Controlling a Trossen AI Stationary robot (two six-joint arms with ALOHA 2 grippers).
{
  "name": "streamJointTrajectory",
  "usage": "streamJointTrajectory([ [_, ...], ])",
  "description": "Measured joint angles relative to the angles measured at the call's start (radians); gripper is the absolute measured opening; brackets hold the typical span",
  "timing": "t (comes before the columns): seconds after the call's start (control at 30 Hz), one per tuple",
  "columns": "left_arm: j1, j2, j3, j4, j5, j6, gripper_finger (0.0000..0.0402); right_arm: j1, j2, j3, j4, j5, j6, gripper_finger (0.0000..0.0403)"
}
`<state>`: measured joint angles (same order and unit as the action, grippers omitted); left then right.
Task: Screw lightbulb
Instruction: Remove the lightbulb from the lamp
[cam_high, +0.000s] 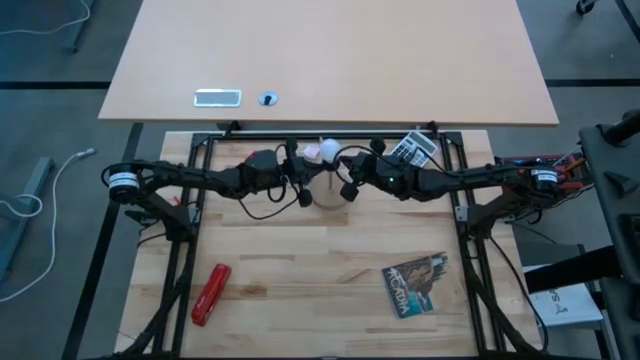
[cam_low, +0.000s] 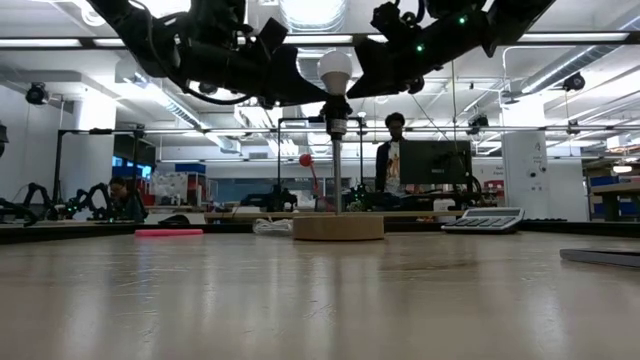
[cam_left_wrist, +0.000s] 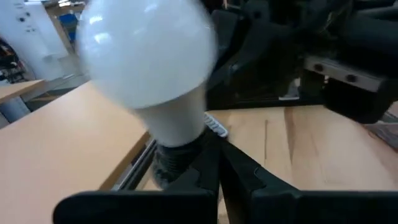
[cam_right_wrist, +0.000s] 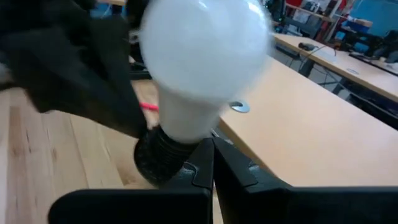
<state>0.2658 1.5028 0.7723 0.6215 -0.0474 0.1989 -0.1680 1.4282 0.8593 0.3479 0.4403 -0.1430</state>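
The bulb sits on top of the black socket, which stands on a thin post on the wood disc near the far middle of the table. From the low view it looks upright, but I cannot tell how far it is screwed in.

The left gripper and the right gripper are both up beside the socket, one from each side. Both have their fingers shut tight and hold nothing.

What could go wrong: a shut gripper could bump the bulb or socket and tip the tall stand, because the disc is small. The two arms are very close, so they could knock each other. If the bulb is loose, a push could make it fall and break
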Motion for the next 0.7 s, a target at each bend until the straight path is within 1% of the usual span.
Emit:
streamJointTrajectory([
  [0.33,0.001,-0.003,0.0,-0.004,-0.045,0.0,0.0,0.004,0.0,0.0,0.0,0.005,0.012,0.0],
  [0.57,0.002,-0.019,0.0,-0.004,-0.179,0.017,0.0,0.014,-0.001,0.0,0.0,-0.001,0.027,0.0],
  [0.63,0.004,-0.025,0.0,-0.004,-0.182,0.042,0.0,0.021,-0.001,0.0,0.001,-0.018,0.027,0.0],
  [0.7,0.004,-0.026,0.0,0.005,-0.156,0.071,0.0,0.026,-0.001,0.0,0.005,-0.034,0.032,0.0],
])
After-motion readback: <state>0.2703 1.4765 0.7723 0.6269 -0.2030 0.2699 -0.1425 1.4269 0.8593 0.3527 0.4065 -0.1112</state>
